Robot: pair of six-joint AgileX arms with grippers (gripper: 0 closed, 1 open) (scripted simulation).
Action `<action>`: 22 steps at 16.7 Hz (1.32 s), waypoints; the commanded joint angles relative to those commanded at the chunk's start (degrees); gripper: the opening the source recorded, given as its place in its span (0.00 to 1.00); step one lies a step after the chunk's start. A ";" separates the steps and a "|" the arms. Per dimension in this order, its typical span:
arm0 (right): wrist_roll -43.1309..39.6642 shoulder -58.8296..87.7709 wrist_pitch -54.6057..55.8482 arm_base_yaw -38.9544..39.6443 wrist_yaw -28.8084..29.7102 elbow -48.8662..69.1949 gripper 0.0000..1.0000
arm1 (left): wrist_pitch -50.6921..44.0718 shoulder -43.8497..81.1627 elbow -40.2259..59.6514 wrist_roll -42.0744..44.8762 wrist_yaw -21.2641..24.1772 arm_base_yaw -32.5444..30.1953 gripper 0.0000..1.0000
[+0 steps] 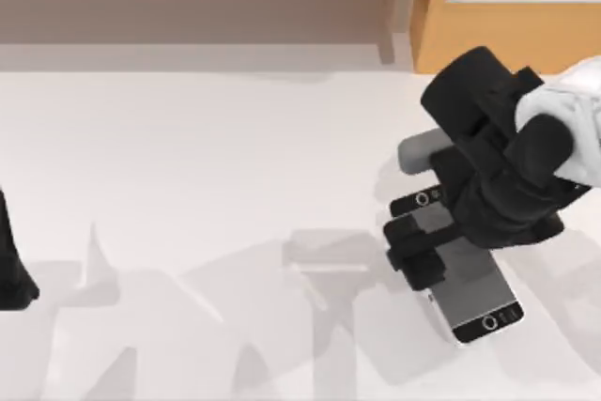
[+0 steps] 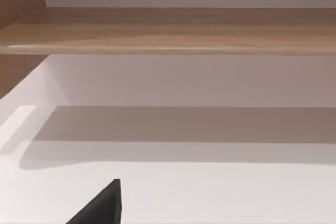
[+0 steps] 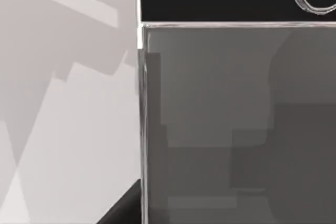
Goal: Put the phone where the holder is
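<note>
Top view, right gripper [image 1: 420, 253] over phone [image 1: 479, 298]

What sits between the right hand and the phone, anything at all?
Nothing visible does. In the top view the right hand is already over the phone on the white table. The left hand sits parked at the table's left edge.

The right arm reaches down at the right side with its right gripper [image 1: 413, 249] low, while the left arm [image 1: 14, 269] is parked at the left edge.
</note>
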 joint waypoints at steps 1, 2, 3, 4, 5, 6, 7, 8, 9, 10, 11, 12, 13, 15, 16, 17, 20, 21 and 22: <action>-0.05 -1.69 1.06 -2.41 0.26 -0.39 0.00 | 0.00 0.00 0.00 0.00 0.00 0.00 1.00; -0.12 -3.45 2.24 -5.04 0.52 -0.94 0.00 | 0.00 0.00 0.00 0.00 0.00 0.00 1.00; -0.22 -5.27 3.54 -7.88 0.79 -1.64 0.00 | 0.00 0.00 0.00 0.00 0.00 0.00 1.00; -0.36 -7.10 4.99 -10.97 1.05 -2.51 0.00 | 0.00 0.00 0.00 0.00 0.00 0.00 1.00; -0.54 -8.89 6.57 -14.25 1.31 -3.45 0.00 | 0.00 0.00 0.00 0.00 0.00 0.00 1.00; -0.78 -10.62 8.22 -17.64 1.55 -4.41 0.00 | 0.00 0.00 0.00 0.00 0.00 0.00 1.00; -1.06 -12.25 9.95 -21.11 1.77 -5.35 0.00 | 0.00 0.00 0.00 0.00 0.00 0.00 1.00; -1.43 -13.70 11.77 -24.62 1.94 -6.24 0.00 | 0.00 0.00 0.00 0.00 0.00 0.00 1.00; -1.86 -15.05 13.62 -28.09 2.06 -7.13 0.00 | 0.00 0.00 0.00 0.00 0.00 0.00 1.00; -2.35 -16.30 15.50 -31.52 2.14 -8.04 0.00 | 0.00 0.00 0.00 0.00 0.00 0.00 1.00; -2.93 -17.42 17.42 -34.83 2.13 -8.98 0.00 | 0.00 0.00 0.00 0.00 0.00 0.00 1.00; -3.57 -18.46 19.37 -38.01 2.06 -9.98 0.00 | 0.00 0.00 0.00 0.00 0.00 0.00 1.00; -4.26 -19.45 21.34 -41.08 1.92 -10.99 0.00 | 0.00 0.00 0.00 0.00 0.00 0.00 1.00; -5.79 -21.23 25.33 -46.70 1.42 -12.98 0.00 | 0.00 0.00 0.00 0.00 0.00 0.00 1.00; -6.59 -22.02 27.32 -49.22 1.05 -13.93 0.00 | 0.00 0.00 0.00 0.00 0.00 0.00 1.00; -7.42 -22.74 29.29 -51.55 0.63 -14.82 0.00 | 0.00 0.00 0.00 0.00 0.00 0.00 1.00; -9.92 -24.18 34.91 -57.07 -1.14 -17.00 0.00 | 0.00 0.00 0.00 0.00 0.00 0.00 1.00; -10.74 -24.42 36.66 -58.48 -1.85 -17.55 0.00 | 0.00 0.00 0.00 0.00 0.00 0.00 1.00; -11.50 -24.51 38.27 -59.60 -2.61 -17.98 0.00 | 0.00 0.00 0.00 0.00 0.00 0.00 1.00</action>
